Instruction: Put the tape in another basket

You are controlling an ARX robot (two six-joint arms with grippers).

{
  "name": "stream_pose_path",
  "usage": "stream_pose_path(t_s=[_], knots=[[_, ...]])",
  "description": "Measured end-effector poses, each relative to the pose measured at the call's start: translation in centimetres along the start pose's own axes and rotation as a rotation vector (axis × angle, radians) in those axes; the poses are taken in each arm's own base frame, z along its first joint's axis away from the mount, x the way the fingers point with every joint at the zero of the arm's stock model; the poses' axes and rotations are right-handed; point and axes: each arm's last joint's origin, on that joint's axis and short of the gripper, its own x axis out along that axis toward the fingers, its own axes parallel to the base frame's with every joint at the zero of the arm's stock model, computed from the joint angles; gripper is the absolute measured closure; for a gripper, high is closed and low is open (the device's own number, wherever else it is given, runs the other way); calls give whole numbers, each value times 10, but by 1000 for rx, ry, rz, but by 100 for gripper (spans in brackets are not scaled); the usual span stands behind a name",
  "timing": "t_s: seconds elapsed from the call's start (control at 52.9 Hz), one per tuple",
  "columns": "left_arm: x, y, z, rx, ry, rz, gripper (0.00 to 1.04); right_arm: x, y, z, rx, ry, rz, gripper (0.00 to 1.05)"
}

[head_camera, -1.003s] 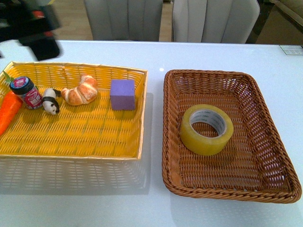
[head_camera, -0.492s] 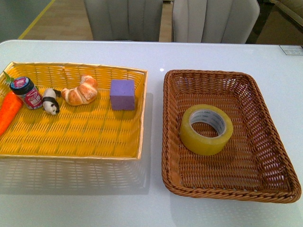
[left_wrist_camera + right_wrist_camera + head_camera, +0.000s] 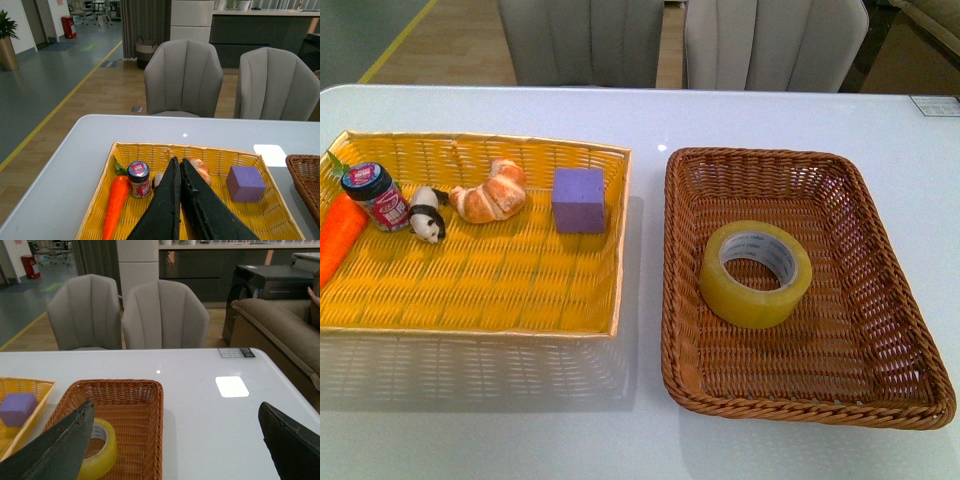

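The tape (image 3: 756, 273) lies flat in the brown basket (image 3: 880, 300), below the wide-open right tool (image 3: 175, 440); the left tool (image 3: 178, 165) is closed, empty.

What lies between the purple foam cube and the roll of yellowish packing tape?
In the front view, the purple foam cube and yellowish tape roll are separated by the yellow woven tray's rim, bare white table, then the brown wicker basket's wall.

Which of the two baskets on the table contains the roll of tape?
The dark brown wicker basket, on the right in the front view. The tape lies flat in it, alone. The yellow basket beside it holds the other small items instead.
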Motion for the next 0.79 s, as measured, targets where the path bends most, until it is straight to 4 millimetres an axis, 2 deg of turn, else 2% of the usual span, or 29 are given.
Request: stream_pose_path(t_s=[0.794], knots=[[-23,0,3,0,-13,0,103,0,0,0,0,0,0,9]])
